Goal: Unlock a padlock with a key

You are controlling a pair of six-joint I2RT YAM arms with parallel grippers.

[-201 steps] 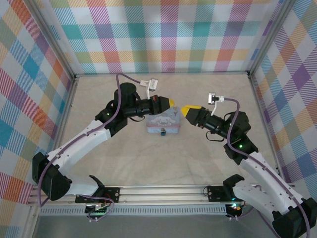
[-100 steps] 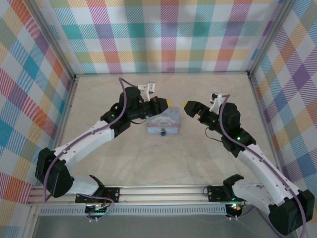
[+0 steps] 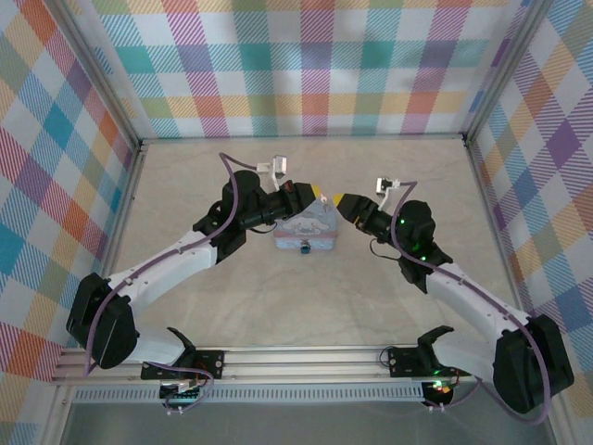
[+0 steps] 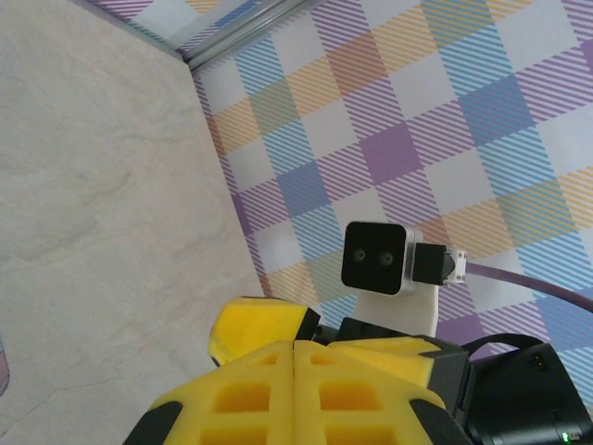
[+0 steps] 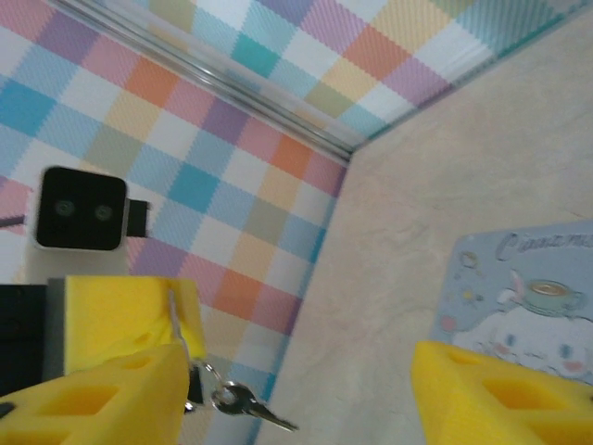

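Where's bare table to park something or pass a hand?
Free: table between box and near rail; strip along back wall. Crowded: at box's far side, where left gripper, holding the key, faces right gripper.

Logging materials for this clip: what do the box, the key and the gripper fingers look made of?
Box: painted tin by the look, pale blue, printed cartoon, slight sheen. Key: bare silvery metal, glinting. Right gripper's fingers: matte yellow plastic or foam, moulded with square pockets; which one is unclear.
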